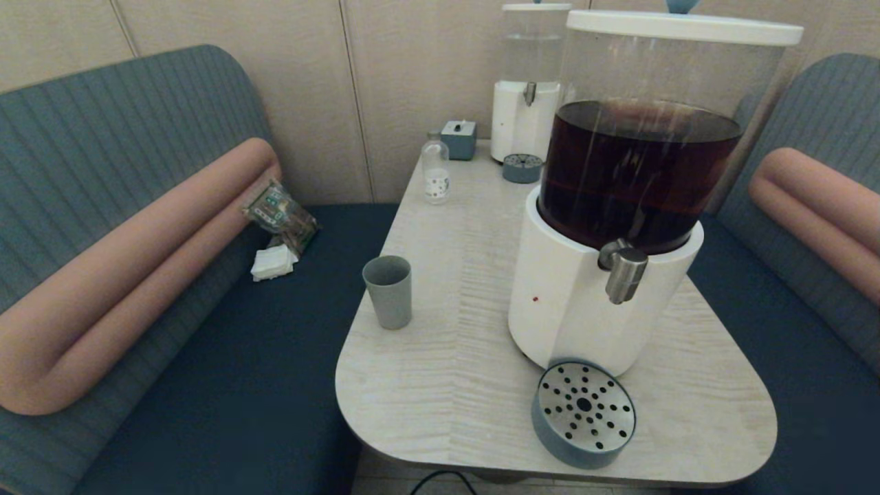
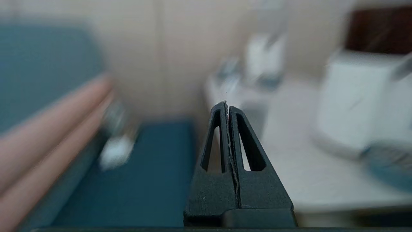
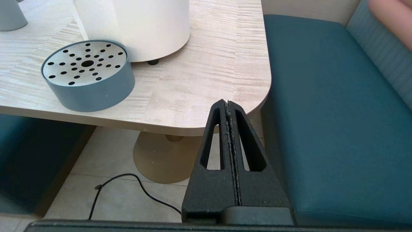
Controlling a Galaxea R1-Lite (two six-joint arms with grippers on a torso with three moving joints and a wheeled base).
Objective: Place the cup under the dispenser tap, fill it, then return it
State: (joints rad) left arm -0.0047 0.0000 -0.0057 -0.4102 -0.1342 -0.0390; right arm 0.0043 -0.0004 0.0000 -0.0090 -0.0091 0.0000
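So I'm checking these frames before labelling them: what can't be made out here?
- Inside of the cup: head view, its own wall hides the bottom.
- Cup in the right wrist view: cut off by the picture's edge.
- Label on the small bottle: too small to read.
- Everything beyond the shut left gripper: blurred.
- Both arms: outside the head view; the right gripper is shut.

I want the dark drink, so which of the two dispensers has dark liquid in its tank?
The big near dispenser, its tank holding dark brown liquid; the smaller far dispenser looks clear.
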